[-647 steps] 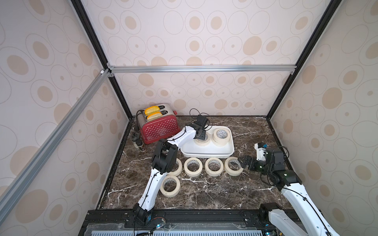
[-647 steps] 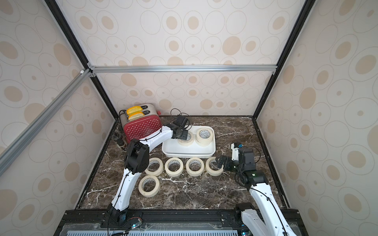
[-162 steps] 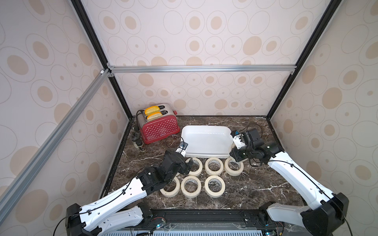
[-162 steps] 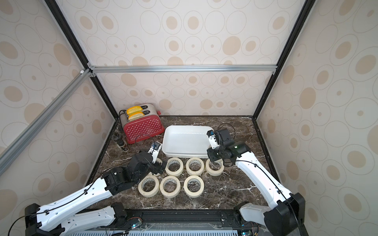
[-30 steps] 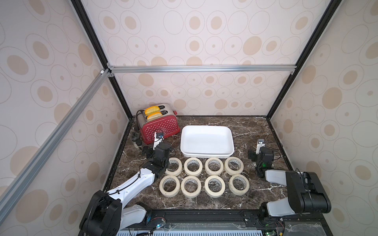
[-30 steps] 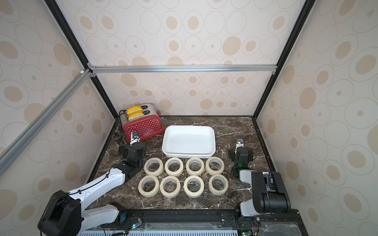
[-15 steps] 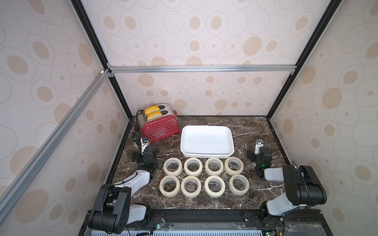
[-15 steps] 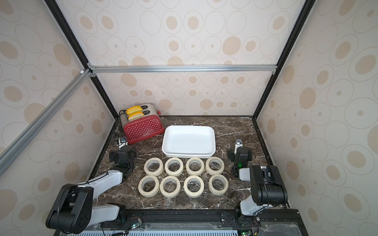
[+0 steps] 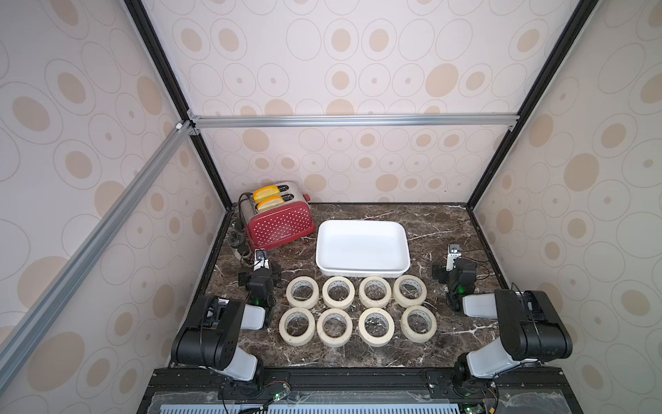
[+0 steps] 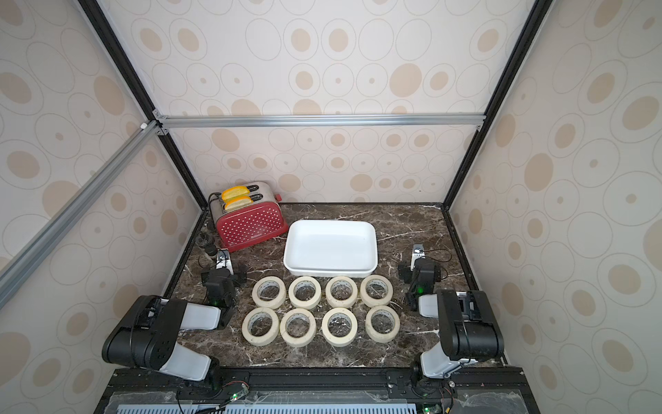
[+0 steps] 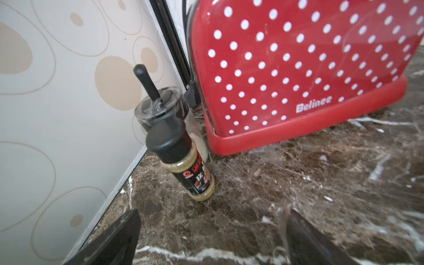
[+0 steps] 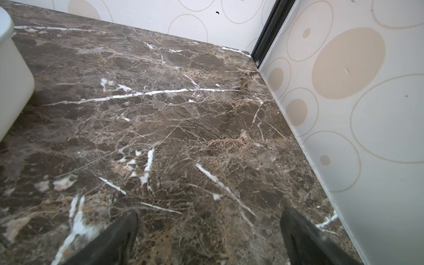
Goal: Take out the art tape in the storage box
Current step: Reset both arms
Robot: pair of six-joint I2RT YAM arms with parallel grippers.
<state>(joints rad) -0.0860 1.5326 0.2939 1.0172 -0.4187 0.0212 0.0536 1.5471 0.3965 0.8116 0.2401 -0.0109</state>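
Pulling left claw (image 11: 213, 210) back to tabletop's (image 9: 358, 355) left edge, right claw standing still at right edge, both wide open, empty; possibly risking nudging spice bottle (image 11: 183, 165) over.

Both top views high, looking down on the whole table (image 9: 440, 233), almost alike, left wrist view low beside the toaster (image 11: 298, 68), right wrist view low over table by wall (image 12: 367, 119).
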